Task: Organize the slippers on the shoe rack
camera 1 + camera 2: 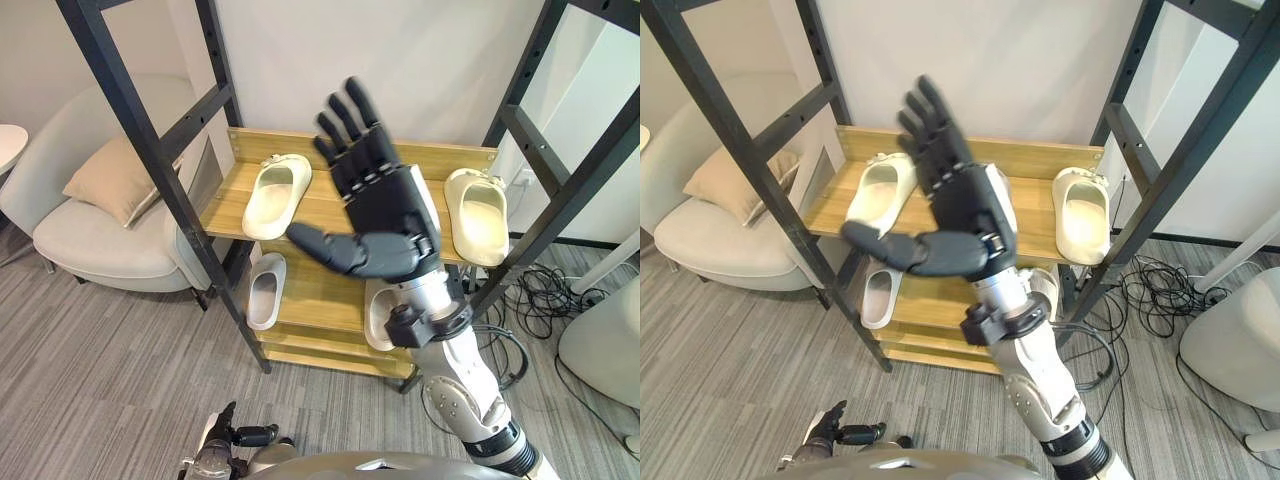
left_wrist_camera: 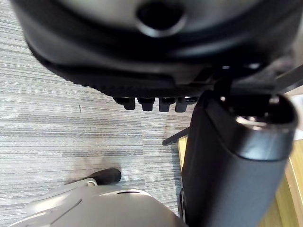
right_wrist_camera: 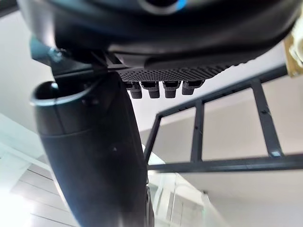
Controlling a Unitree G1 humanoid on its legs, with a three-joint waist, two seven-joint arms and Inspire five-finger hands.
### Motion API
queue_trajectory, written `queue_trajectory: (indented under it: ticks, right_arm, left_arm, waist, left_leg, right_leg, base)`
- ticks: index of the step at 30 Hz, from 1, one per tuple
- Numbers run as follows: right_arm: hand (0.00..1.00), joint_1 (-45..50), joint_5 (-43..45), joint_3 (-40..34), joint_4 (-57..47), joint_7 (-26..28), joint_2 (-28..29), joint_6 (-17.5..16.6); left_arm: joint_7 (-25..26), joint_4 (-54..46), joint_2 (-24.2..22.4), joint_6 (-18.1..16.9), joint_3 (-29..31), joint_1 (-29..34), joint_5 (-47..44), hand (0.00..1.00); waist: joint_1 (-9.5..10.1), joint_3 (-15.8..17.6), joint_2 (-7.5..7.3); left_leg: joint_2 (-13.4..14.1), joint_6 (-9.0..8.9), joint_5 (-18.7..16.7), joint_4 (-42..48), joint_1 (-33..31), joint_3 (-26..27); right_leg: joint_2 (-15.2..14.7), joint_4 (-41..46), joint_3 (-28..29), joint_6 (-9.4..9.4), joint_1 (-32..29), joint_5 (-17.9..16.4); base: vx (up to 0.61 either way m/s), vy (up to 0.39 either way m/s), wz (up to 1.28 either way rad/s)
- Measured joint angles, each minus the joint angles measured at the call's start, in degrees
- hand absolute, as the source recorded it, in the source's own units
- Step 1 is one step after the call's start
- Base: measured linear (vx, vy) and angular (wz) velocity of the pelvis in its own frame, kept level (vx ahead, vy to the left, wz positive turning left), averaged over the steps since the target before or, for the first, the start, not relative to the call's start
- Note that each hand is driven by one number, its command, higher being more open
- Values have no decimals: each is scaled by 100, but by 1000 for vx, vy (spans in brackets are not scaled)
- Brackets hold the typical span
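Bright, even light fills the room; the white wall (image 1: 400,60) shows barely a shadow. The shoe rack's (image 1: 228,200) top shelf casts soft shade on the lower one. Close up, the right hand (image 3: 156,33) looks dark against pale glare.

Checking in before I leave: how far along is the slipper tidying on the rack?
Several slippers are already on the shoe rack: cream slippers far apart on the top shelf, grey slippers below. Nothing is in hand: right hand hovers open, left hand hangs low. Likely left: pairing the cream ones.
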Motion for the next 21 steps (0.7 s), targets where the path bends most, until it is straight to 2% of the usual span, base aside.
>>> queue_trajectory:
  ticks: [6, 12, 17, 21]
  right_arm:
    - [100, -3, -1112, -828, 2, -528, -132, 6]
    - [100, -133, -2180, -1855, 316, -882, -763, 121]
    - [100, -319, -2633, -2010, 747, -1026, -981, 257]
    - [100, -474, -2748, -2020, 1469, -1024, -1243, 414]
  left_arm:
    - [-26, -80, -3, -9, -57, 55, 87, 100]
    - [-125, -100, 4, -17, -55, 85, 139, 100]
    - [-197, -199, 21, -25, -52, 169, 139, 100]
    - [-266, -207, 45, -90, -46, 163, 137, 100]
  waist:
    - [-11, -24, 39]
    - [-39, -16, 54]
    - [-84, -7, 55]
    - [-70, 48, 12]
  left_leg:
    - [-2, 4, 13, -60, 18, 0]
    - [-6, 9, 17, -130, 82, -7]
    - [-9, 13, 28, -181, 89, -13]
    - [-20, 13, 27, -206, 83, -26]
  right_leg:
    - [6, -5, 7, 2, -4, 3]
    - [18, -50, 3, 4, 55, 3]
    - [29, -75, 3, 5, 44, 3]
    - [28, -114, -6, 11, 43, 6]
  base:
    - [0, 0, 0]
    - [0, 0, 0]
    - [0, 0, 0]
    - [0, 0, 0]
